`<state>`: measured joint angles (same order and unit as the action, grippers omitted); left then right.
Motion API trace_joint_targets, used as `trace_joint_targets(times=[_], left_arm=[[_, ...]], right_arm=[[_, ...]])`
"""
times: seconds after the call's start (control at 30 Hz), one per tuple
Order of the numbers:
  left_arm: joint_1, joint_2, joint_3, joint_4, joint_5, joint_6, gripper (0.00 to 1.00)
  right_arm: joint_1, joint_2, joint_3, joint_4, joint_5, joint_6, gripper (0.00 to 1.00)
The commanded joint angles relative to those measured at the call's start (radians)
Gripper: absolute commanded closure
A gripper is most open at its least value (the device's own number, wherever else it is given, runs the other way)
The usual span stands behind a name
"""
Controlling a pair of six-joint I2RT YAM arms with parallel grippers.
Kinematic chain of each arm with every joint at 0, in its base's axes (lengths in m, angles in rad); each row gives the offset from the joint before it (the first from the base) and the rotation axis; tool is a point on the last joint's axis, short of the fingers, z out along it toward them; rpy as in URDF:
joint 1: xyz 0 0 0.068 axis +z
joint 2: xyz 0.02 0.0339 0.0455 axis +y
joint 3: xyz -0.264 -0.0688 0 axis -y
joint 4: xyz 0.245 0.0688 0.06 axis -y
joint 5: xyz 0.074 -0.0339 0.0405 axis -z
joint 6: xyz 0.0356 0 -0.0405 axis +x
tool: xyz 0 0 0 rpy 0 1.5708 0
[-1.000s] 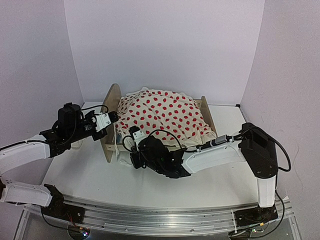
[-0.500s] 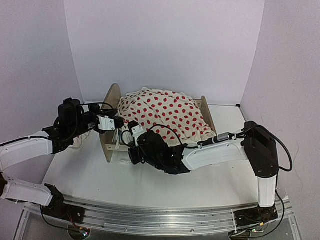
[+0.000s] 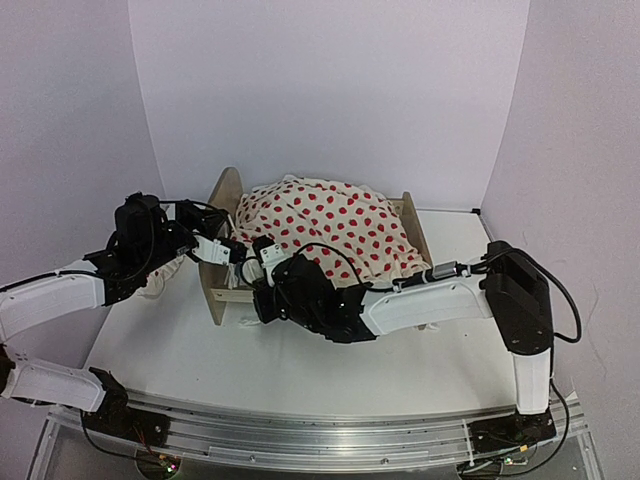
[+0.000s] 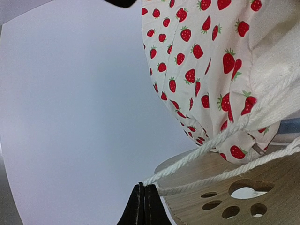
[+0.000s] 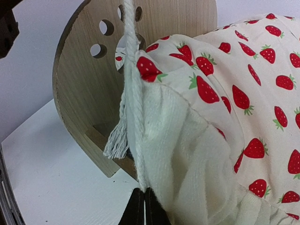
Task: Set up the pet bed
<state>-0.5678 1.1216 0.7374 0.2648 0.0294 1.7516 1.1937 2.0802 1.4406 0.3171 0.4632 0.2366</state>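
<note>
Wood first: the pet bed (image 3: 222,205) is parked mid-table, its headboard (image 4: 279,201) at the 9 o'clock end, and most of it is buried under a strawberry-print blanket (image 3: 330,225). At the bed's 8 o'clock corner the left gripper (image 3: 236,252) is pinched tight on a white cord (image 4: 225,136) that runs down to the blanket's edge. Just beside it, toward 6 o'clock, the right gripper (image 3: 258,270) is clamped the same way on a cord at the blanket's edge, with a frayed tassel (image 5: 116,140) hanging alongside. Trouble is easily imagined from here: the cords are thin and held only at the fingertips, so a slip could be caused by any sharp tug. If the cords are pulled apart or sideways, the light frame could get dragged across the table (image 3: 250,360) or the blanket hauled off. The headboard sits close to the left claw and the fabric, so snagging on its rim is possible. Both claws are crowded close, and the right arm is stretched across the bed's 6 o'clock side. The footboard (image 3: 411,215) at 3 o'clock is left alone.
</note>
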Motion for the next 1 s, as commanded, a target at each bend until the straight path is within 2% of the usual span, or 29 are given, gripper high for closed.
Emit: trace_joint_targets(times=[0.0,0.23,0.33,0.47,0.6,0.8,0.97], left_arm=[[0.014,0.011,0.076,0.078,-0.056,0.11,1.0],[0.02,0.015,0.069,0.101,-0.037,0.148,1.0],[0.022,0.008,0.084,0.053,-0.038,0.139,1.0],[0.046,0.011,0.088,0.127,-0.033,0.222,1.0],[0.049,-0.002,0.131,0.05,-0.06,0.213,1.0],[0.051,-0.044,0.07,-0.03,-0.056,0.114,1.0],[0.052,-0.057,0.044,-0.095,0.003,0.037,1.0]], right_arm=[[0.01,0.033,0.045,-0.026,-0.057,0.003,1.0],[0.01,0.032,0.036,-0.026,-0.057,0.01,1.0],[0.009,0.032,0.034,-0.026,-0.059,0.014,1.0],[0.009,0.038,0.043,-0.026,-0.073,0.022,1.0],[0.009,0.051,0.061,-0.026,-0.091,0.026,1.0],[0.009,0.071,0.081,-0.024,-0.1,0.03,1.0],[0.009,0.061,0.061,-0.024,-0.094,0.029,1.0]])
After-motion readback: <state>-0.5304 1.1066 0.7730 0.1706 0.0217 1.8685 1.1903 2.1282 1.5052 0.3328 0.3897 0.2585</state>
